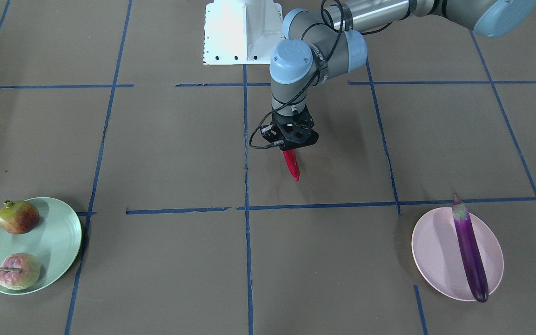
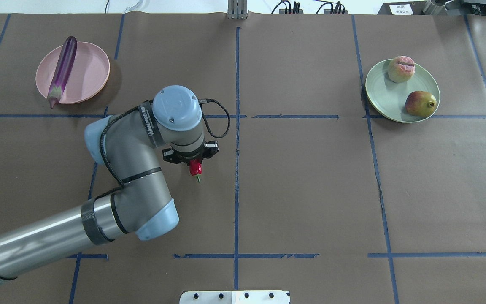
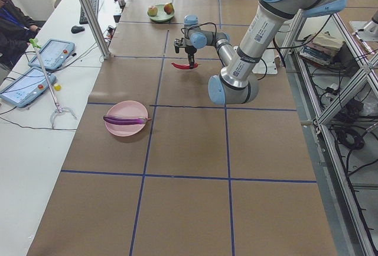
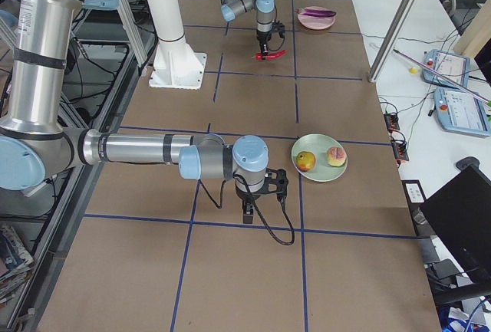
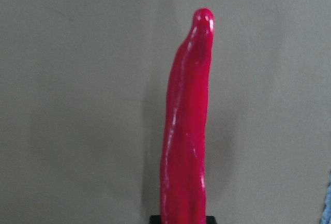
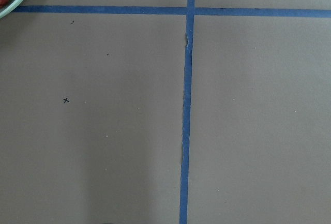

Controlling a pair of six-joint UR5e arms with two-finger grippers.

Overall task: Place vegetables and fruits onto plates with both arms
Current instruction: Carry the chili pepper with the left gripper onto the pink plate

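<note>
Well off to the left gripper's (image 2: 193, 162) left and farther from the robot's base, the pink plate (image 2: 89, 71) carries the eggplant (image 2: 62, 67), which lies across it with both ends past the rim. The left gripper's jaws are clamped on the red chili pepper (image 2: 195, 168) near its stem end, holding it clear of the table (image 2: 302, 190) with the tip pointing away from the base. Far to this gripper's right, the green plate (image 2: 384, 95) holds the bumpy fruit (image 2: 401, 69) and the pomegranate (image 2: 420, 103), apart from each other. The right gripper (image 4: 249, 208) hangs high just beside that plate; its jaws are wide apart.
</note>
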